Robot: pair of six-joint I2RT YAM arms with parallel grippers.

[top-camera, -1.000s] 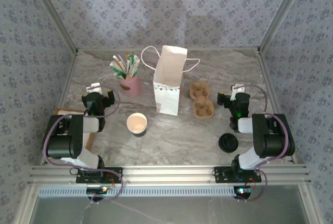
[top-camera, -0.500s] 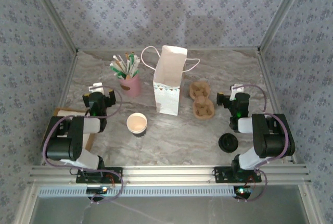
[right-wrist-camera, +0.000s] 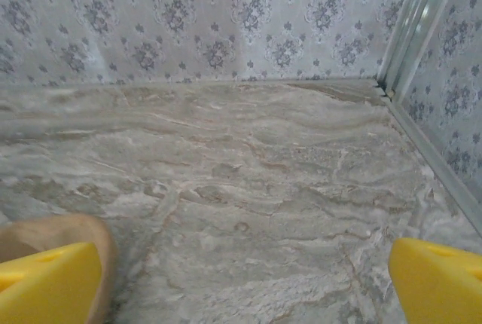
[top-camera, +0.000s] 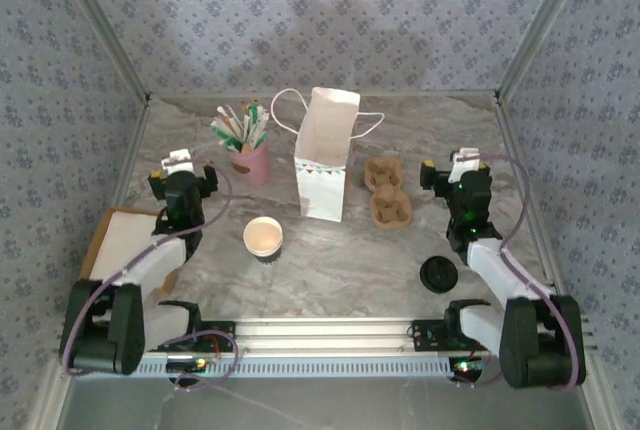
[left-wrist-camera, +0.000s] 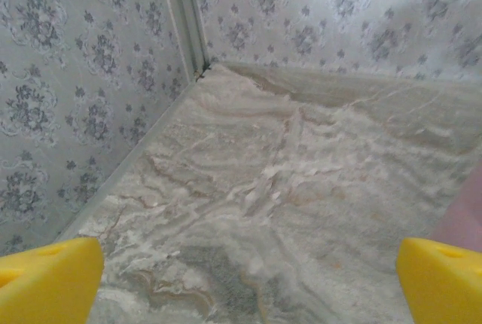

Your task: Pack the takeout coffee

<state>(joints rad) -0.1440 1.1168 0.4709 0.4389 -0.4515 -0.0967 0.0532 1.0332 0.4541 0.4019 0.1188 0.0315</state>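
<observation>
- The cup stands upright and lidless on the table, just on the near side of the bag. Its black lid lies flat well off to the right.
- My left hand is spread wide and holds nothing, touching nothing. The cup sits near it, to its right and closer to my bases.
- Between its yellow fingers I see bare marble, with the pink holder just off to the right.
- My right hand is spread just as wide and is empty too. The lid lies apart from it, closer to my bases, and the carrier sits just to its left.
- The cup lies well to the left of that hand, beyond the carrier.
- Compared with a second ago, both my arms have stretched out and risen, carrying each hand a little toward the far wall.
- The board at my left is now largely uncovered. The cup, lid, bag and carrier lie where they were.
</observation>
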